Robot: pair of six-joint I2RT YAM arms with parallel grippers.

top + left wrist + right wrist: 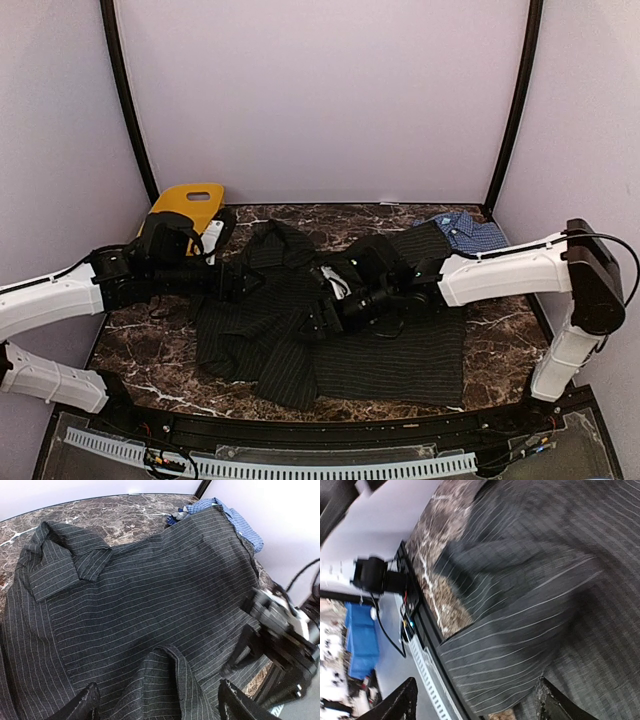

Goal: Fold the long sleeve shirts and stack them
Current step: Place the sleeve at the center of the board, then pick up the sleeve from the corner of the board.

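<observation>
You have the black pinstriped shirt (pixel 400 360) lying across the middle of the marble table (pixel 150 345). It is opened out but rumpled, with its collar (pixel 65 560) toward the far left and a loose panel of cloth lapped over the body near the front edge. Whether that lap is a deliberate fold cannot be settled from these views. Your left gripper (pixel 235 282) hovers low over the shirt's left side with its jaws apart and nothing clamped between them; the wrist view shows rumpled striped cloth beneath. Your right gripper (pixel 325 318) sits over the middle of the same shirt, also with its jaws apart and gripping nothing, the cloth lying slack under it. The blue checked shirt (pixel 470 232) lies folded at the far right corner, touching or partly tucked under the black shirt's far edge. The yellow basket (pixel 190 200) stands at the far left, apart from both garments. Assessment: the task is partway along. The black shirt is laid out at best, with no tidy fold finished, the other shirt is already folded, and there is no stack
</observation>
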